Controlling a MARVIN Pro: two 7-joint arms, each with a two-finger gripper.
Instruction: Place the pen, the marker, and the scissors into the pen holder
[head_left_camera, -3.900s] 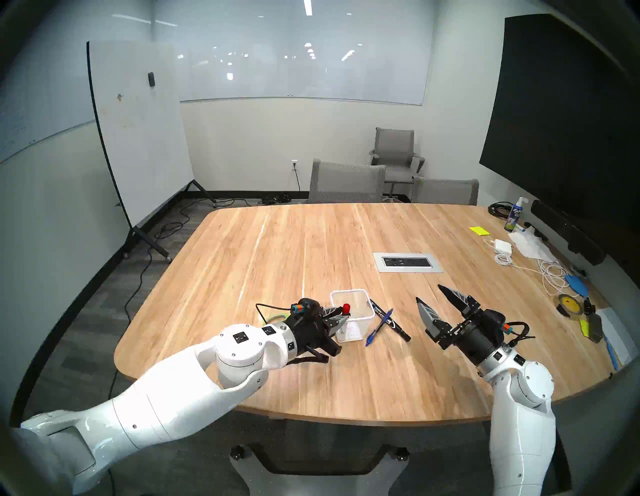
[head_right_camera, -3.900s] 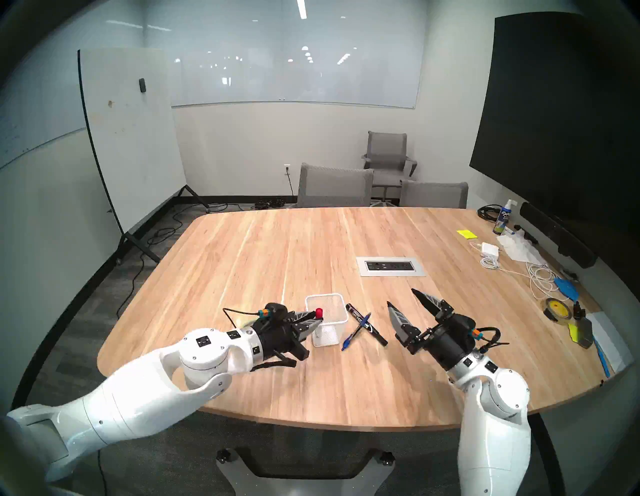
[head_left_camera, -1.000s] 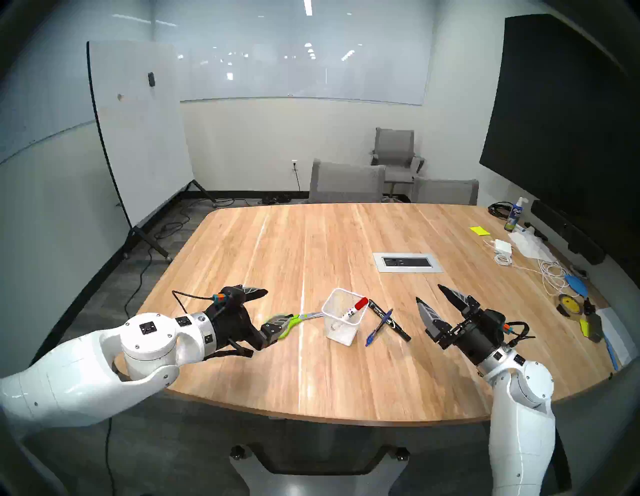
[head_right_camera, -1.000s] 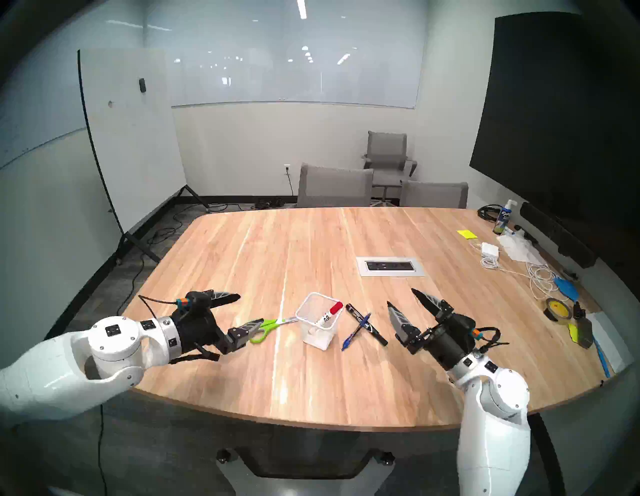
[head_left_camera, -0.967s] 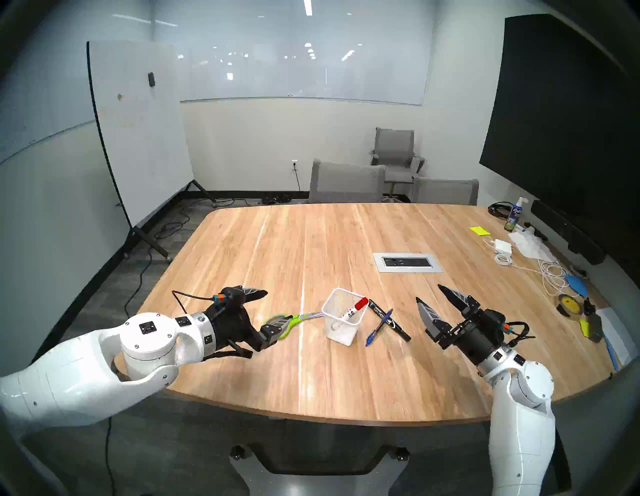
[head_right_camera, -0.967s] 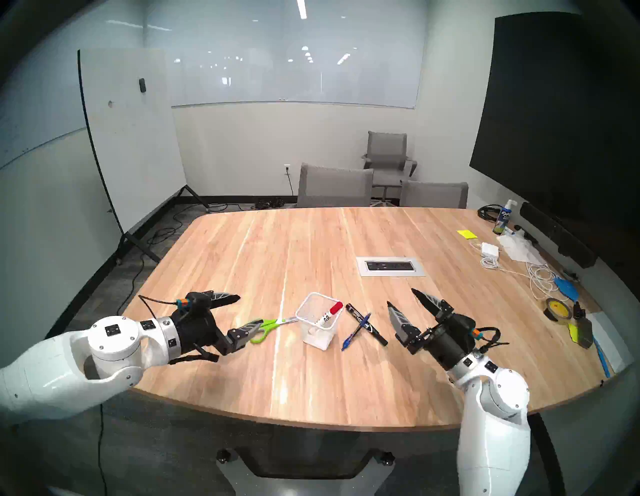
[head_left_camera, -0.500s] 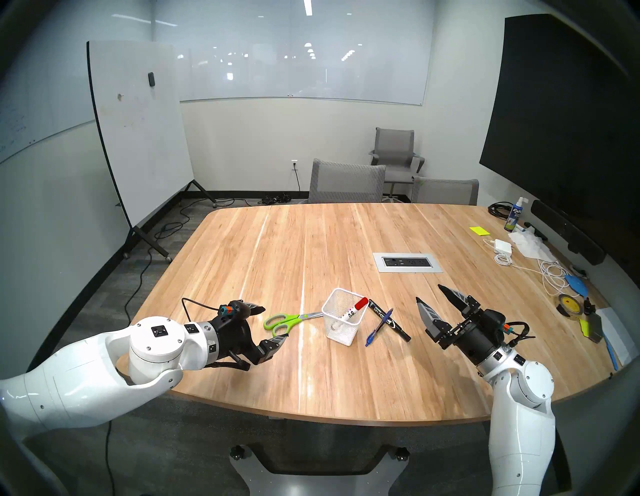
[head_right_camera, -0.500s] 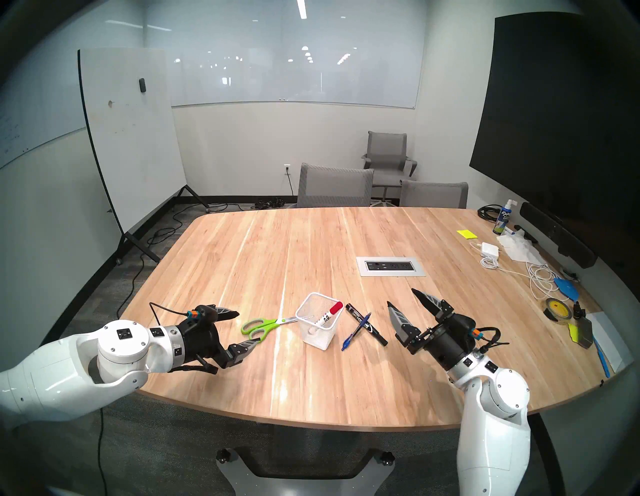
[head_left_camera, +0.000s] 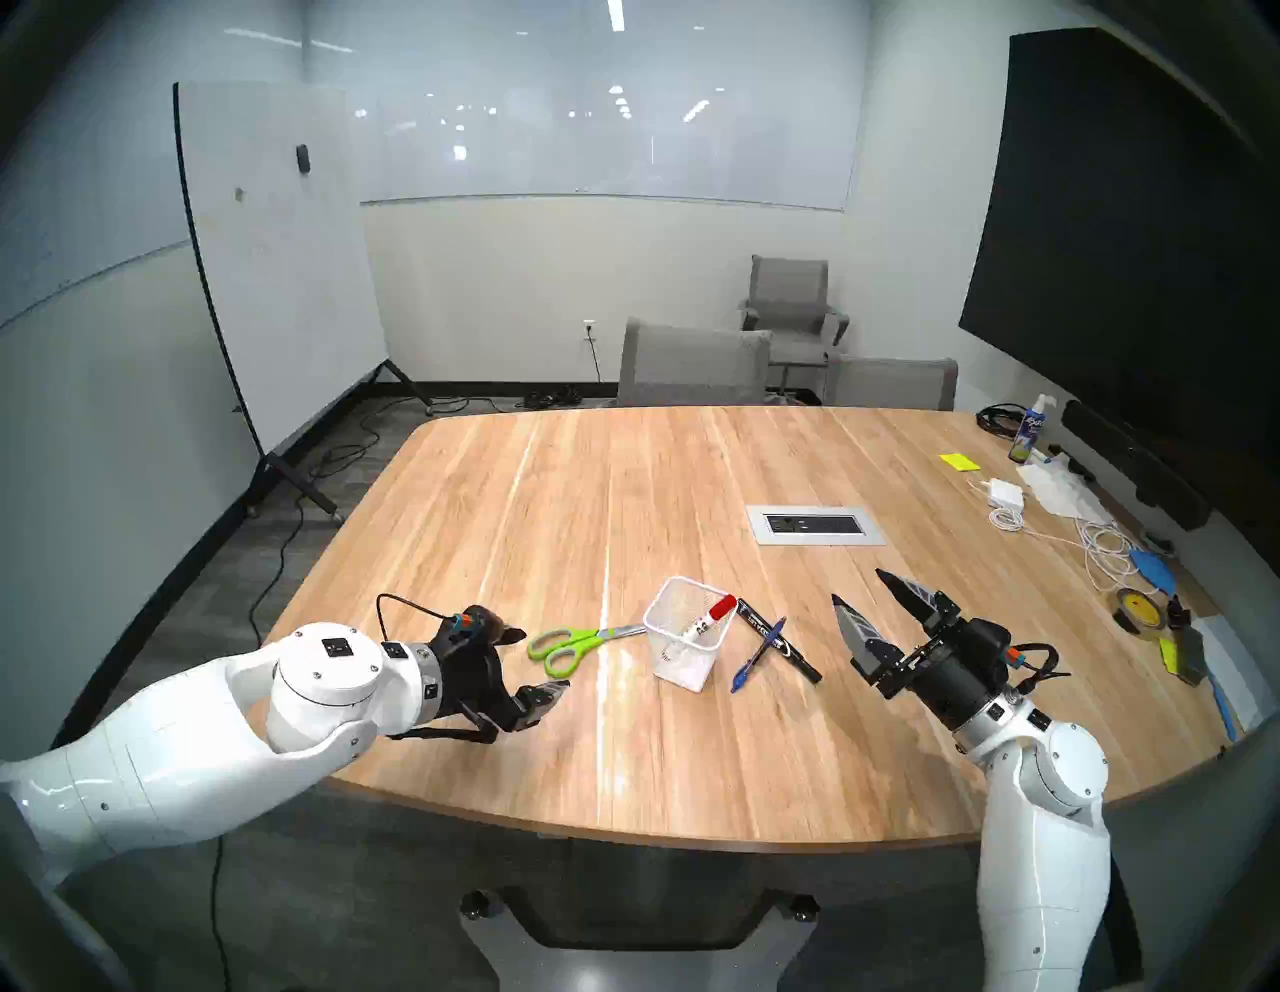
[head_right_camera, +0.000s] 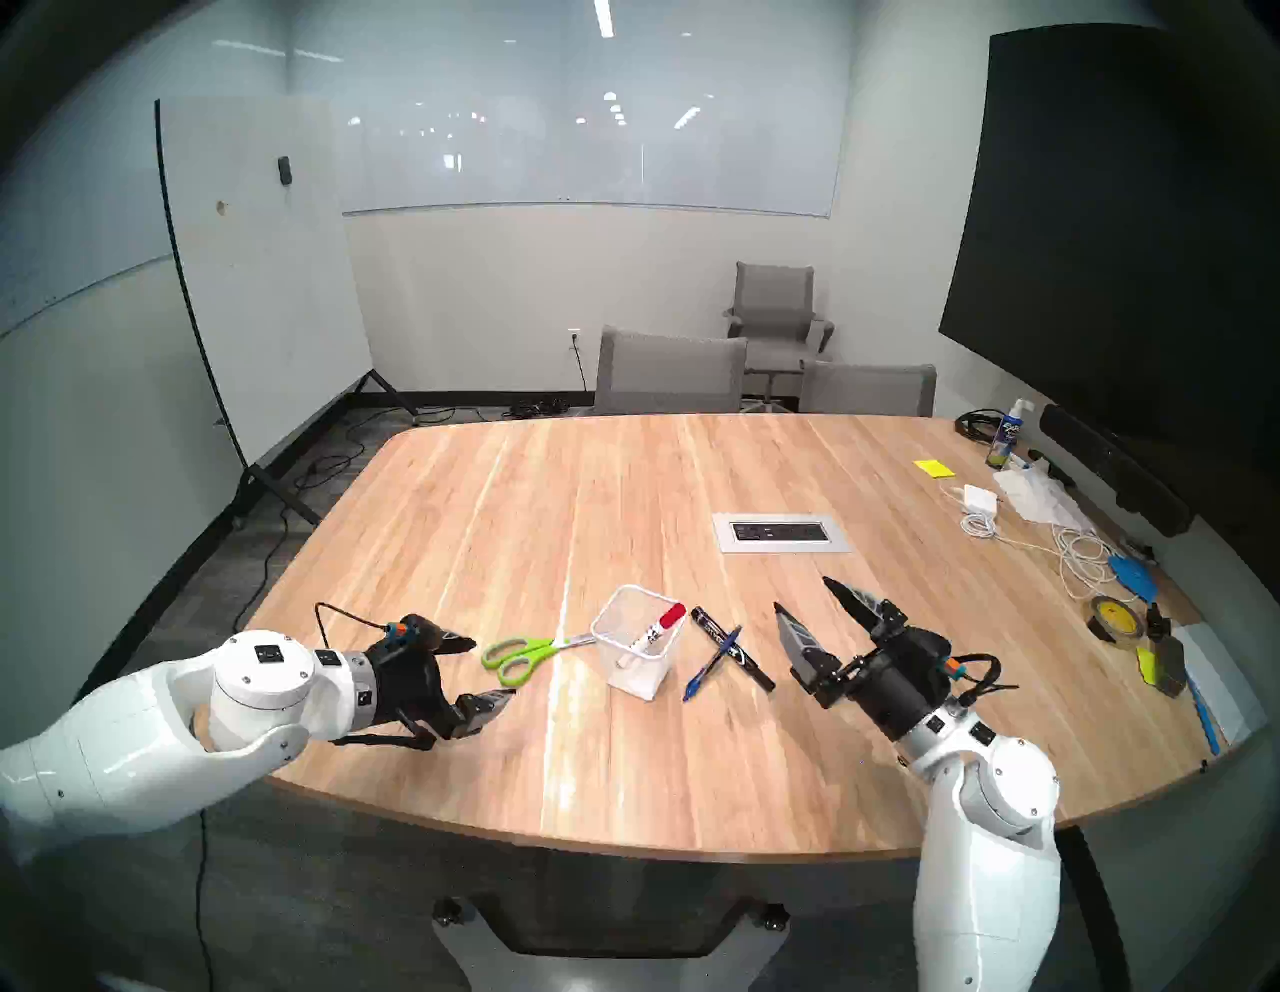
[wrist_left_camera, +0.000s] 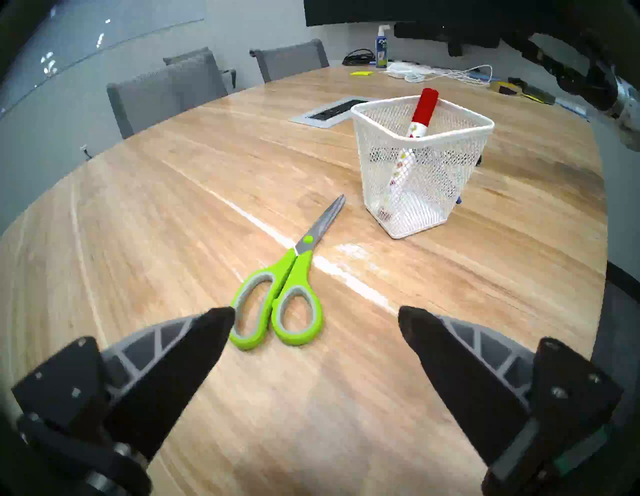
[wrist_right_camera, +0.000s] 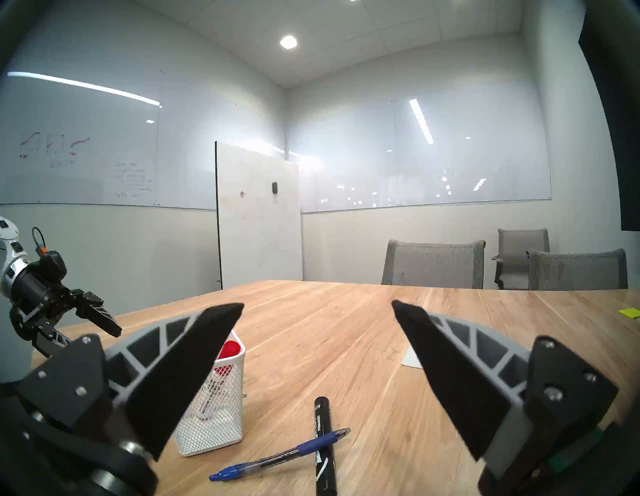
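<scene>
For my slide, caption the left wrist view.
Open left claw above green scissors; red-capped marker in mesh pen holder.

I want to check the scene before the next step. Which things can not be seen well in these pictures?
- Black marker, left wrist view: hidden behind the pen holder.
- Pen, same view: only a blue tip shows past the holder.
- Scissors, right wrist view: hidden behind the right gripper finger.
- Red-capped marker, right wrist view: partly covered by that finger.
- Black marker's lettering, head views: too small to read.

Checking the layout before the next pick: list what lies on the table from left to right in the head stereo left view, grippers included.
left gripper → scissors → pen holder → pen → right gripper
</scene>
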